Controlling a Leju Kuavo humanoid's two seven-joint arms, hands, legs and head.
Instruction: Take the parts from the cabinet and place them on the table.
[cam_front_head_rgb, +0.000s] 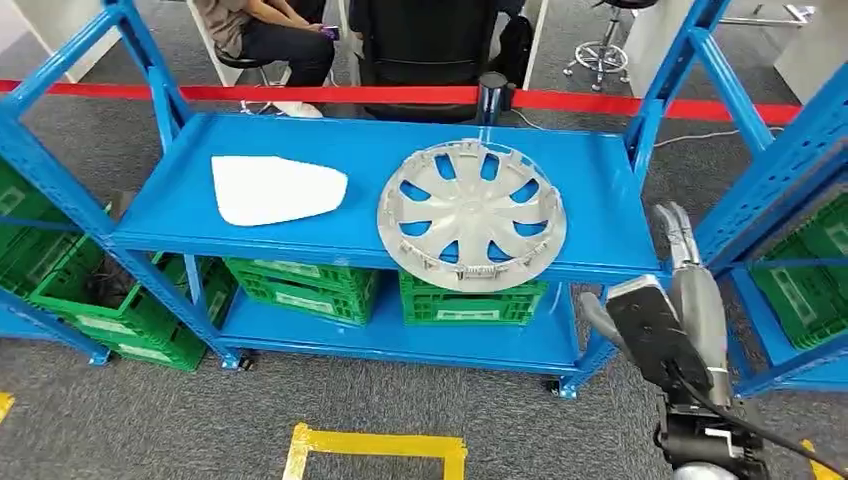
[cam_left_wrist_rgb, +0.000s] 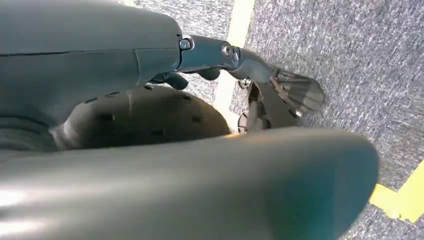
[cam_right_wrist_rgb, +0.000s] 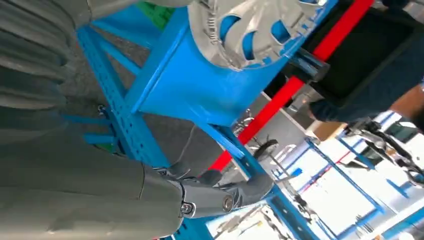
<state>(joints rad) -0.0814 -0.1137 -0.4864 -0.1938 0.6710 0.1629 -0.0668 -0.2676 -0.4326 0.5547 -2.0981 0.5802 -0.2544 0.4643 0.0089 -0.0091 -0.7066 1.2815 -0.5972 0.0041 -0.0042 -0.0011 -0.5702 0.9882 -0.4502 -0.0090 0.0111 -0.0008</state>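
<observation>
Our right hand (cam_front_head_rgb: 690, 275), fingers extended and holding nothing, hovers beside the shelf's (cam_front_head_rgb: 300, 140) right end; the left hand (cam_left_wrist_rgb: 280, 95) hangs empty over the floor. The hubcap (cam_front_head_rgb: 470, 215) and white part (cam_front_head_rgb: 275, 188) lie on the shelf; we judge both transfers pending.

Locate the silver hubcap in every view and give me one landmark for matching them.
Head view: the silver hubcap lies flat on the blue shelf, right of centre, its rim slightly past the front edge.
Left wrist view: not in it; this camera looks at grey carpet and yellow tape.
Right wrist view: part of the hubcap sits at the top edge, on the same shelf.
Shared landmark: the red barrier strip behind the shelf.
</observation>
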